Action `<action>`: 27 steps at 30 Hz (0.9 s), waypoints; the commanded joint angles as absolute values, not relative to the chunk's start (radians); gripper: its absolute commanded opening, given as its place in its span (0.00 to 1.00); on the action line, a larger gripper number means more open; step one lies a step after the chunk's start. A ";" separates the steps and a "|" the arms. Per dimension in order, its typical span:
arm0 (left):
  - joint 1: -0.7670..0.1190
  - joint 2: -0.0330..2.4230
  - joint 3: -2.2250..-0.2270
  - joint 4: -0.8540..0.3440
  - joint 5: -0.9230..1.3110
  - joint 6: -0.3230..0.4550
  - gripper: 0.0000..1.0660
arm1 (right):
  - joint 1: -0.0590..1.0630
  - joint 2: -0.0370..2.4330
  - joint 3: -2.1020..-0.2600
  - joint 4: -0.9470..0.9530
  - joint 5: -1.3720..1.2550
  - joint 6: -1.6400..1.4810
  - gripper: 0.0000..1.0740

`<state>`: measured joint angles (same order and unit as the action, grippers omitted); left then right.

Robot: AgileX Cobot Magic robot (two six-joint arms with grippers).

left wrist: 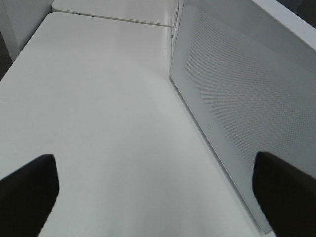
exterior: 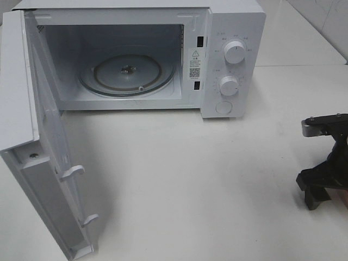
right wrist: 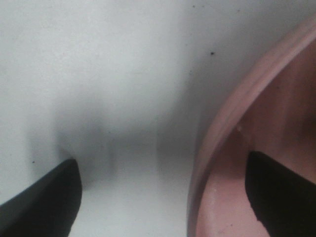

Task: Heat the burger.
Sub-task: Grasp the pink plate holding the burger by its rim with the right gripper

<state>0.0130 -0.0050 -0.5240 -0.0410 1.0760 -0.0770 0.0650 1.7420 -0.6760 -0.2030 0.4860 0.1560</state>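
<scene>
Exterior high: sticker [exterior: 194, 63] on microwave [exterior: 239, 27] shows warning triangle, QR code.

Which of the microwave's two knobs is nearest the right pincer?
The lower knob, just above the round button; the upper knob sits higher on the panel, farther from the right pincer.

White boxy microwave oven [exterior: 228, 32] at back of white surface [exterior: 190, 179]. Its white door [exterior: 32, 136] is swung fully open on the left, perforated inner panel [left wrist: 237, 98] showing. Round glass turntable [exterior: 128, 73] sits inside the cavity. Two white round knobs [exterior: 235, 52] [exterior: 229, 86] stacked on right panel, round button [exterior: 224, 107] below. Round pink plate, rim [right wrist: 232, 113] visible in right wrist view, resting on surface.
</scene>
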 commanded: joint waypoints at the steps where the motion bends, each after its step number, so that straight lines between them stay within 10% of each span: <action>1: 0.015 -0.021 -0.522 -0.050 1.067 -0.078 0.94 | 0.058 1.749 -0.673 -0.231 0.488 0.185 0.67; 14: 0.015 -0.021 -0.522 -0.050 1.067 -0.078 0.94 | 0.058 1.783 -0.673 -0.295 0.513 0.233 0.03; 27: 0.015 -0.021 -0.522 -0.050 1.067 -0.078 0.94 | 0.061 1.780 -0.680 -0.291 0.542 0.240 0.00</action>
<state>0.0130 -0.0050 -0.5240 -0.0410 1.0760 -0.0770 0.0660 1.7620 -0.6920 -0.3080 0.5370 0.2410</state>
